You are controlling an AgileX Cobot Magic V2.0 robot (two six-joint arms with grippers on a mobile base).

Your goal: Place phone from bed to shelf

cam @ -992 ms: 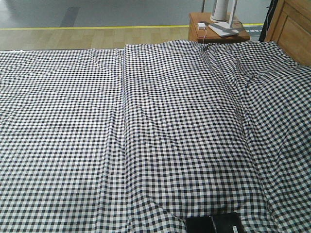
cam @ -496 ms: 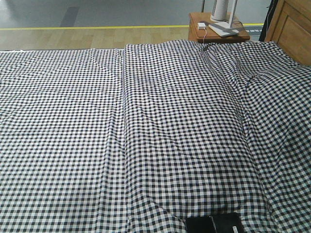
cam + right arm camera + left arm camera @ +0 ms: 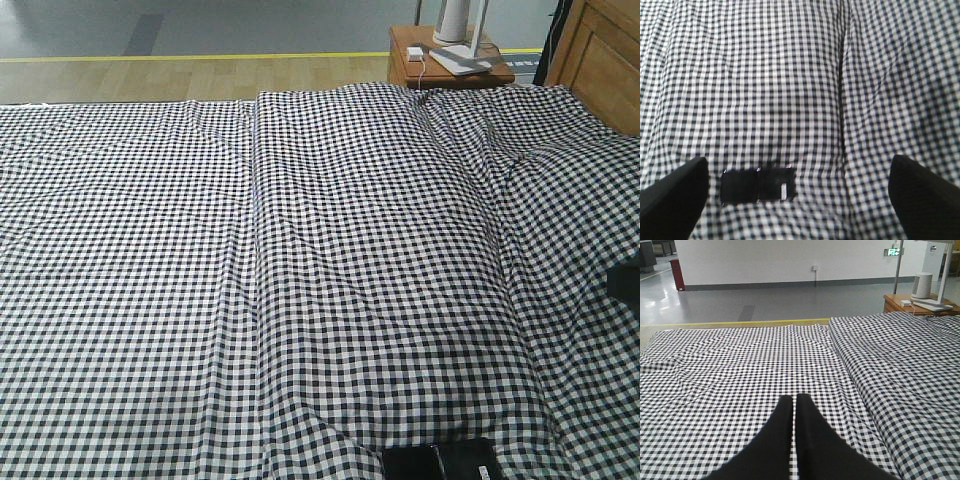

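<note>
Mostly the views are filled by the bed (image 3: 300,250), its black-and-white checked sheet rumpled into long folds, one ridge running from the far edge toward the near edge in the front view. Beyond it lies the floor (image 3: 200,30), grey with a yellow line and a pale wood-toned strip next to the bed. At the upper right corner stands the brown wooden headboard (image 3: 600,60), and just beside it the small reddish-brown bedside table (image 3: 450,68), which bears a white device (image 3: 458,30) and a little white block (image 3: 414,52). A dark shape (image 3: 627,280) pokes in at the right edge of the front view; what it is cannot be told. The left gripper (image 3: 794,401) hangs low over the sheet, its two black fingers (image 3: 782,430) pressed together with only a thin seam between them and nothing held. The right gripper (image 3: 798,161) looks down at a slant on the sheet with its jaws spread wide, one finger at each lower corner of its view, gripping nothing. The phone (image 3: 757,186) lies flat on the bed between those two fingers, nearer the one on the left of that view and touching neither; in the front view it shows at the bottom edge, right of the middle. It is glossy black, with a small white sticker (image 3: 784,191) near one end.
</note>
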